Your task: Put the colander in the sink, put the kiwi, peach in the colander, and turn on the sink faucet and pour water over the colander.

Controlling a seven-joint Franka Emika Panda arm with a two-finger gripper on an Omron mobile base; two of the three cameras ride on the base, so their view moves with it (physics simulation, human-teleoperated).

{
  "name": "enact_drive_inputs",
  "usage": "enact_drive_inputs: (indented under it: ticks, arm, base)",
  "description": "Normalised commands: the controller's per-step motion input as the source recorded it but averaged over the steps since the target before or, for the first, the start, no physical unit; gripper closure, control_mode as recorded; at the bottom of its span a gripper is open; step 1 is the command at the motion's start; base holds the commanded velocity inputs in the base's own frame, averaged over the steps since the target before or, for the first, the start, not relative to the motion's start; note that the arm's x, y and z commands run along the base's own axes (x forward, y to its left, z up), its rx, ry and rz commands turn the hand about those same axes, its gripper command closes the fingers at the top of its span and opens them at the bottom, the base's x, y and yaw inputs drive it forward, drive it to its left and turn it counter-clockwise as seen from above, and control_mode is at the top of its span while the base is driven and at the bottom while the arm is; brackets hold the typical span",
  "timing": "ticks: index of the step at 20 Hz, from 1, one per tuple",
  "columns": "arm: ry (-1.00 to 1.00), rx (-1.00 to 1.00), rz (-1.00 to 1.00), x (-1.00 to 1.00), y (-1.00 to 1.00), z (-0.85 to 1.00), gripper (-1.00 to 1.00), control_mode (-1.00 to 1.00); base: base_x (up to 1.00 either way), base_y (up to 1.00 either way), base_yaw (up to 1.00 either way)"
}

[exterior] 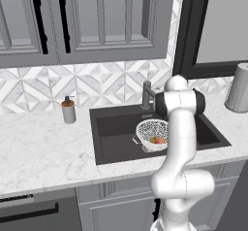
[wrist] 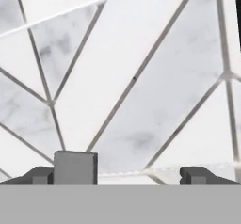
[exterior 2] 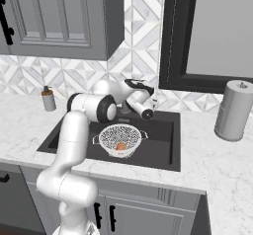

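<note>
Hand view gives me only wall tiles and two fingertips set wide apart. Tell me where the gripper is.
Observer: The gripper hangs over the back of the sink, facing the tiled backsplash.
Operator: Report the colander.
Observer: The colander stands in the sink with the peach inside it. I cannot make out the kiwi.
Operator: Locate the faucet.
Observer: The sink faucet stands upright behind the sink, close by the arm. I see no water running.
</note>
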Motion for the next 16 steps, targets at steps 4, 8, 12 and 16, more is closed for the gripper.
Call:
enact_drive_inputs:
  ticks: [4,8,12,16]
  arm:
    - [0.00,0.00,-0.01,0.19,-0.99,0.00,-1.00,-1.00]
    - [0.00,0.02,0.00,0.17,-1.00,0.00,-1.00,-1.00]
    - [0.00,0.02,0.00,0.06,-1.00,-0.01,-1.00,-1.00]
    - [0.00,0.00,0.00,0.00,-0.84,0.00,-1.00,-1.00]
  base:
    - [0.00,0.00,0.00]
    - [0.00,0.00,0.00]
    - [0.00,0.00,0.00]
    - [0.00,0.00,0.00]
